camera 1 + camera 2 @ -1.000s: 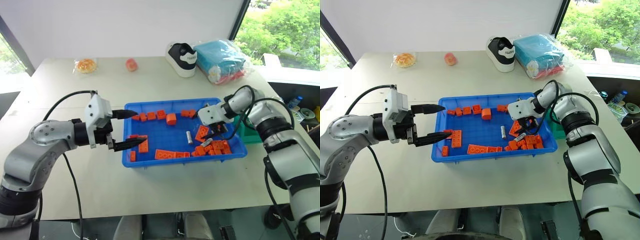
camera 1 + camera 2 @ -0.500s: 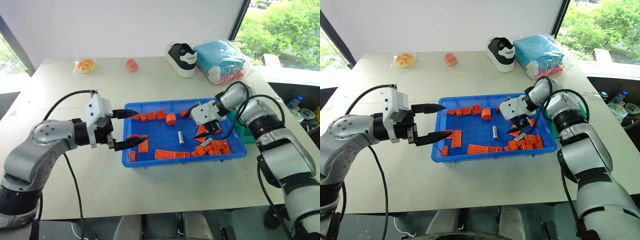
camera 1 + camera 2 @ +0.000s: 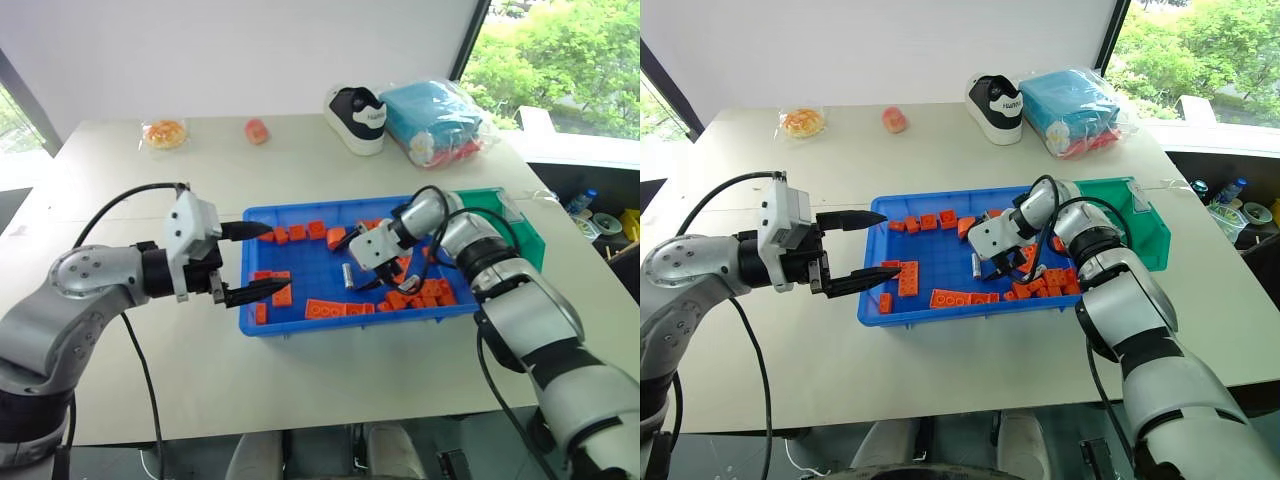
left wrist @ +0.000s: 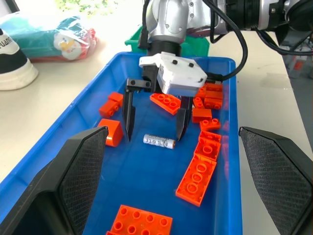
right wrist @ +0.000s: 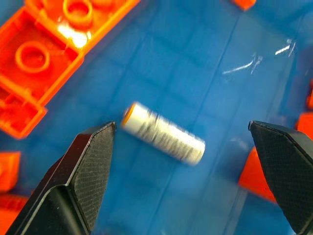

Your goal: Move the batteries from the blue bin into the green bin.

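Note:
One silver-grey battery (image 4: 159,141) lies on the brick heap and another on the floor of the blue bin (image 3: 315,264), among orange bricks (image 3: 334,308). My right gripper (image 4: 155,138) hangs open just above it, one finger on either side, and the right wrist view shows the battery (image 5: 164,133) between the open fingers, untouched. The green bin (image 3: 521,226) stands against the blue bin's right end. At the blue bin's left end, my left gripper (image 3: 280,256) is held open and empty, pointing across the bin.
Orange bricks lie scattered along the bin's far side and heaped at its right end (image 3: 425,293). At the table's far side are a black-and-white sneaker (image 3: 360,106), a teal plastic-wrapped bundle (image 3: 436,114), a snack packet (image 3: 164,132) and a small pink item (image 3: 257,130).
My right gripper has swept left across the blue bin, from the brick heap to above the battery on the bin's floor, and dropped slightly. The left gripper has stayed put. The camera view has shifted a little.

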